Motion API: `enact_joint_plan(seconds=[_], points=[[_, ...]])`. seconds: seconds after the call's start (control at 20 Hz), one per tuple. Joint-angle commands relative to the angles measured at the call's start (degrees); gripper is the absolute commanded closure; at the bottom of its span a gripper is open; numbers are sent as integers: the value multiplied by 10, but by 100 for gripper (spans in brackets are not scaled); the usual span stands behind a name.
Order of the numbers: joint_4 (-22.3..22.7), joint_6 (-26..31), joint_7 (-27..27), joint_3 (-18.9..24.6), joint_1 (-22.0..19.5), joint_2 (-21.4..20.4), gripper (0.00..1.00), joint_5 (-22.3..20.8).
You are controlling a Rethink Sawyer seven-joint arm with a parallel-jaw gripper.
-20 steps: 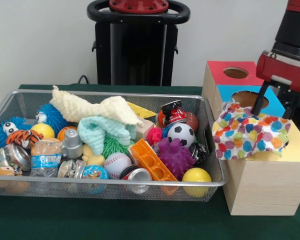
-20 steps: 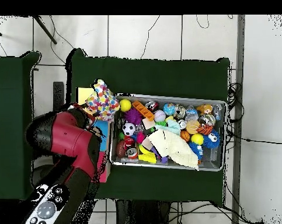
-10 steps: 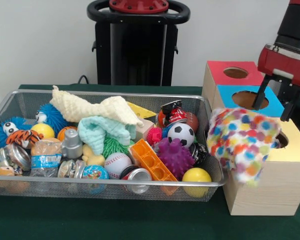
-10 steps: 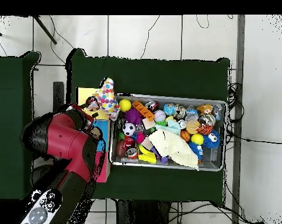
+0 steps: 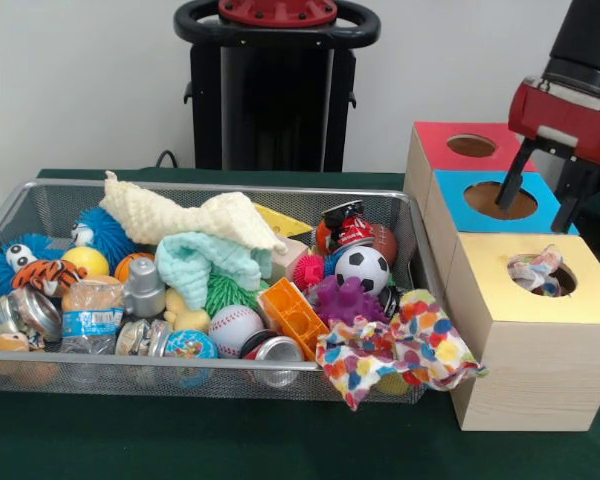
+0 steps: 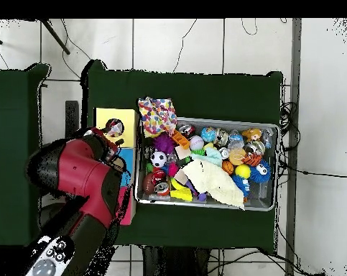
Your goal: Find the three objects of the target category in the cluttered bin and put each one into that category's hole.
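Cloths are what the yellow-topped hole seems meant for. From the front, the gripper (image 5: 537,188) hangs with its two fingers spread and nothing between them, above the blue-topped box (image 5: 450,192). Just below and in front of it, the yellow-topped box (image 5: 500,285) already has a patterned cloth (image 5: 536,272) stuffed into its hole, part of it showing at the opening. Lower and further out from the gripper, the polka-dot cloth (image 5: 395,350) lies draped over the near corner of the wire bin (image 5: 40,200), outside any hole. Far across the bin, a cream cloth (image 5: 180,215) and a mint cloth (image 5: 205,262) sit on top of the toys.

From above, the gripper itself is hidden under the red arm (image 6: 79,172). The polka-dot cloth (image 6: 156,116) lies beyond the arm, on the bin's edge just beside the yellow-topped box (image 6: 129,116). I judge one cloth delivered, this one missed, and more picking ahead.
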Motion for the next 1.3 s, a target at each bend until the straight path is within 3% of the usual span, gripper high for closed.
enact_joint_plan(seconds=[0.05, 0.35, 0.5, 0.7, 1.05, 1.3], points=[[-16, 93, 132, -1, -15, -32, 0, -26], [-26, 75, 116, -14, -32, -36, 0, -31], [-41, 68, 52, -19, -79, -65, 0, -52], [-41, 48, -1, 17, -126, -97, 0, -74], [-33, 17, -12, 67, -170, -118, 0, -104], [-32, 3, 4, 84, -179, -120, 0, -121]])
